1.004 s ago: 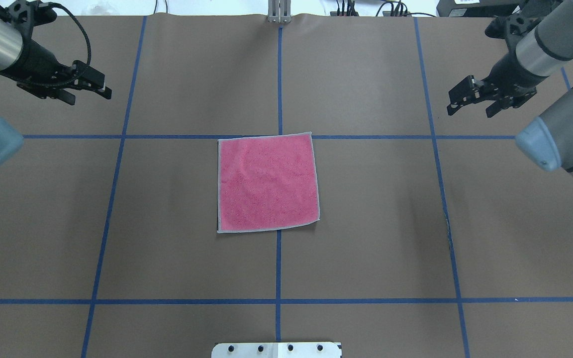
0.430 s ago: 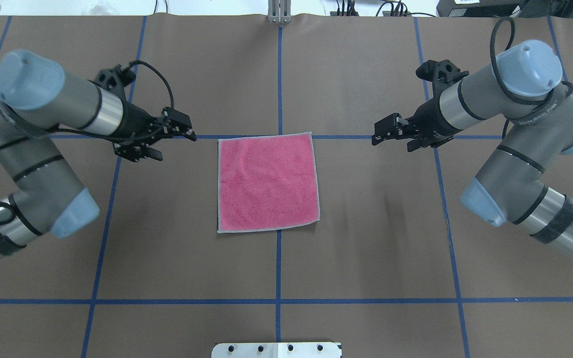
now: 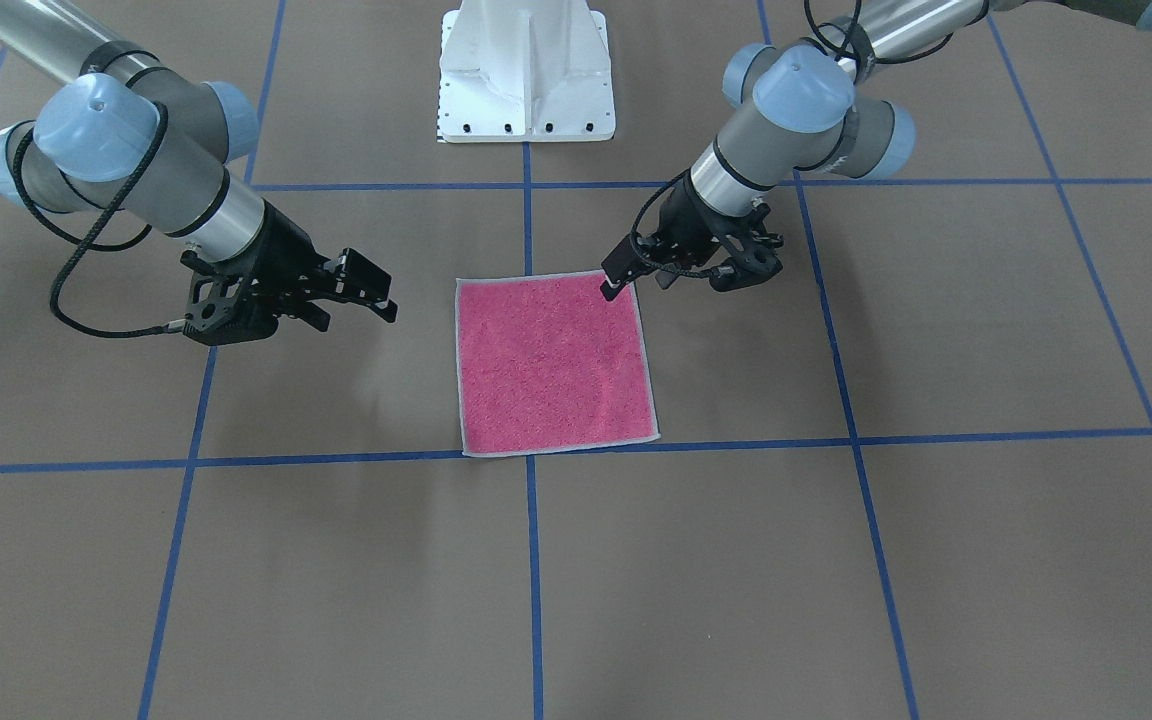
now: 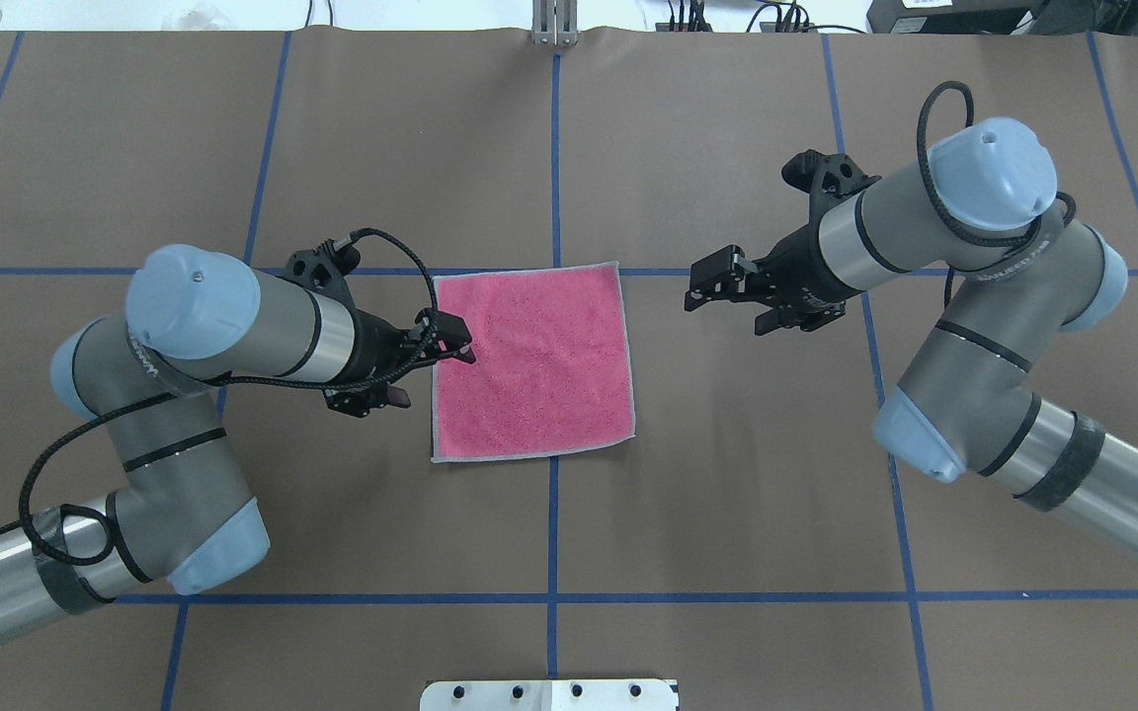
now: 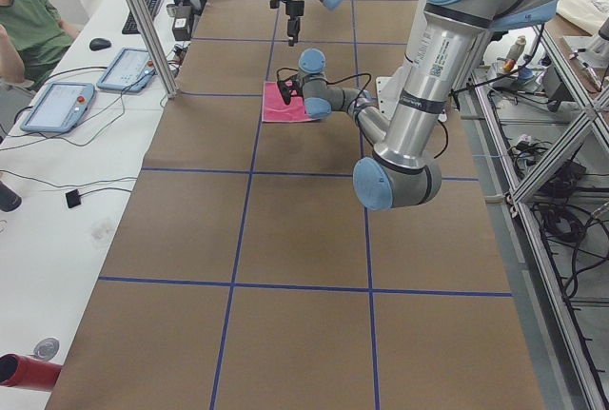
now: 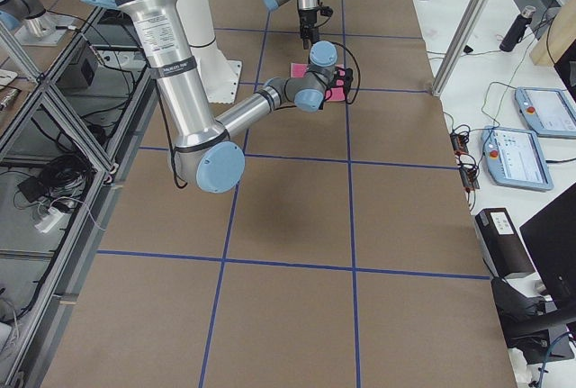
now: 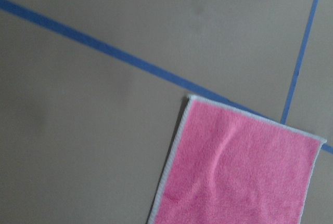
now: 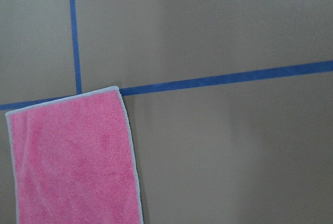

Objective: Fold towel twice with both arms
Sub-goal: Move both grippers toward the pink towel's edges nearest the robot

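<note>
Towel flat on table, pink face up, over a crossing of blue tape lines. Left tool spread wide at towel's left edge; contact not discernible. Right tool likewise wide, empty, apart from right edge.

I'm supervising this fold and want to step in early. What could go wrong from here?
1. The left pincer is over one edge of the towel while the right pincer is clear of it; an uneven pickup might skew the towel.
2. The towel lies flat; a shallow pinch may miss its thin hem.
</note>
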